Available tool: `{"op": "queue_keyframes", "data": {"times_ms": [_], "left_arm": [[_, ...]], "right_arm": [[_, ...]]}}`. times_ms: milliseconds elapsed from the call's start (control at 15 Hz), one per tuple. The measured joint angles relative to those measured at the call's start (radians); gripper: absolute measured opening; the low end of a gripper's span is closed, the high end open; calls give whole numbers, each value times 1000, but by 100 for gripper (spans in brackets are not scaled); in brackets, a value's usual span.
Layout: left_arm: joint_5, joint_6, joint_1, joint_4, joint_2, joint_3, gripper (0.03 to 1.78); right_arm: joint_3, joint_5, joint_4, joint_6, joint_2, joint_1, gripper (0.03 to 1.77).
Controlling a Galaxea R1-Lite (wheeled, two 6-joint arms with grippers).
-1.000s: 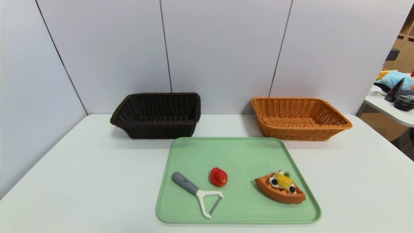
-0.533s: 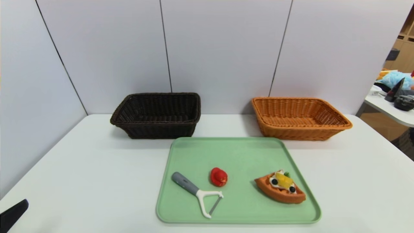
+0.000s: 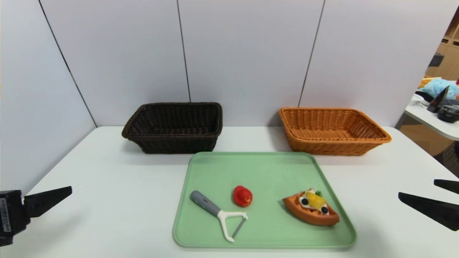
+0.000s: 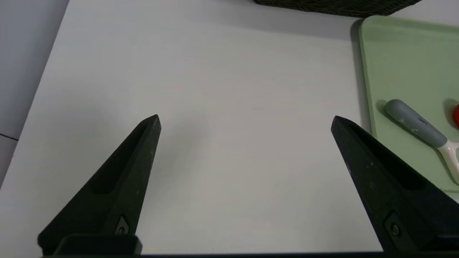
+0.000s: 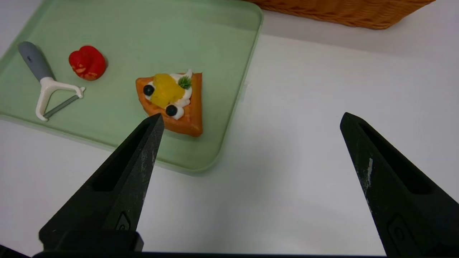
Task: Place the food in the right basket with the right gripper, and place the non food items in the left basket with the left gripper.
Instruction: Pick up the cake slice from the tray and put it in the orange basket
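— What has moved since the earlier frame?
— Both arms. The left gripper [image 4: 245, 122] has come farther in over the table [image 3: 118, 222], and the right gripper [image 5: 252, 116] has come into the head view; the things on the green tray [image 3: 265, 168] lie as they did.

— Take the tray as the landmark, then. Where are the grippers?
— The left one hangs above the table, off the tray's left side; the right one hangs off its right side. Both are released, fingers spread wide, with nothing between them.

— And on the tray, nearest first?
— The peeler [image 3: 208, 204] lies toward the tray's near left, its grey handle pointing to the far left and its white head toward the near edge. The waffle wedge [image 3: 310, 211], with cream, yellow fruit and dark berries, lies toward the near right. The red toy [image 3: 242, 196] sits between them, just beside the peeler.

— Beyond it?
— The dark brown basket [image 3: 175, 143] stands past the tray's far left corner, and the orange-tan basket [image 3: 333, 147] past its far right corner. Behind both rises a pale panelled wall [image 3: 247, 61].
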Motion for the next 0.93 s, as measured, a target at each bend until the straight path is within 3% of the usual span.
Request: {"op": "queue_keyframes", "data": {"times_ms": [333, 600, 733, 933], "left_arm": [[-44, 0, 0, -4, 194, -29, 169], [-73, 20, -3, 44, 293, -83, 169], [-78, 40, -35, 97, 326, -122, 169], [-91, 42, -105, 147, 358, -177, 169]], "right_arm": [[-10, 24, 8, -5, 111, 41, 170], [-61, 128, 4, -31, 220, 57, 170], [-91, 160, 6, -42, 280, 81, 170], [-142, 167, 5, -67, 375, 143, 170]]}}
